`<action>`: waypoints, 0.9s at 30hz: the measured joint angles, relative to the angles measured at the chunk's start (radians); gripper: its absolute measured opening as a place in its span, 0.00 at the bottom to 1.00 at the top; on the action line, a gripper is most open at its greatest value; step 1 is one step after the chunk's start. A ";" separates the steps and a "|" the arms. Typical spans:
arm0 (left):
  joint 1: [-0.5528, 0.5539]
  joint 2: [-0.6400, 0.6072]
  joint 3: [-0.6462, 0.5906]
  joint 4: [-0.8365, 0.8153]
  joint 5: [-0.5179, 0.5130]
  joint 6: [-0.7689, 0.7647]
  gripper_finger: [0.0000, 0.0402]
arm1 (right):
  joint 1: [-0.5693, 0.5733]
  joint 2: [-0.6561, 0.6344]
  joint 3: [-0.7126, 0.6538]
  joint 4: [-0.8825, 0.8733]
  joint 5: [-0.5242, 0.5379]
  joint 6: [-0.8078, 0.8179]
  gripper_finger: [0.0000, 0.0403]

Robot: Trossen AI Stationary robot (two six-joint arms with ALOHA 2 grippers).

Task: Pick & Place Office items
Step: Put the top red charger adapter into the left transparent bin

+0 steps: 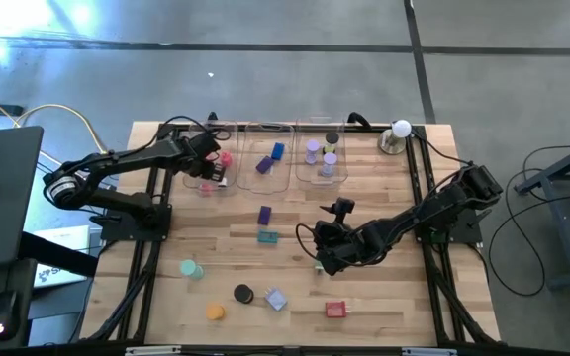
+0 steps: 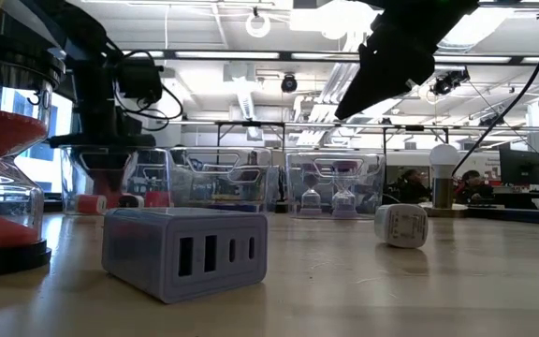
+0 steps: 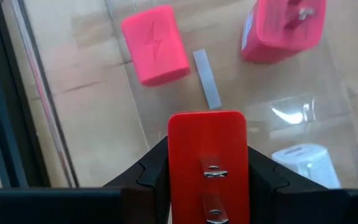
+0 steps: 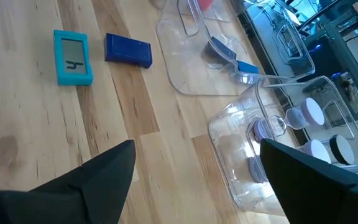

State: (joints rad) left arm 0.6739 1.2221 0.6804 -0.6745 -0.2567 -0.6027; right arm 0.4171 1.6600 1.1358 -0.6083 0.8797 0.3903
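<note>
Left end effector [image 3: 207, 186] clamped on a red block [image 3: 208, 163] over the left clear tray [image 1: 209, 183] holding two pink blocks [image 3: 156, 45], right end effector [image 4: 194, 177] fingers apart, empty, above mid-bench [image 1: 384, 307] near teal piece [image 4: 73, 57] and blue block [image 4: 128, 50].

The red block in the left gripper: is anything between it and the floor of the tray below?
Nothing visible blocks it. The left gripper holds the red block over the left clear tray. Two pink blocks and a white piece lie in the tray, off to the sides; bare tray floor shows ahead of the block.
</note>
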 joint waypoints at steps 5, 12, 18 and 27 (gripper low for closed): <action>-0.008 0.000 0.000 0.036 -0.001 0.000 0.37 | 0.000 0.000 0.000 0.000 0.000 -0.001 0.83; -0.012 0.000 0.000 0.049 -0.007 0.000 0.39 | 0.000 0.000 0.000 0.000 -0.001 -0.002 0.83; -0.012 0.000 0.000 0.049 0.011 0.038 0.40 | 0.000 0.000 0.000 0.008 -0.001 -0.002 0.83; -0.012 -0.002 0.079 0.022 0.112 0.110 0.41 | 0.000 0.000 0.000 0.007 -0.001 -0.002 0.83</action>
State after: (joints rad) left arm 0.6623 1.2201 0.7595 -0.6522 -0.1448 -0.4930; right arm 0.4171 1.6600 1.1358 -0.6010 0.8791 0.3882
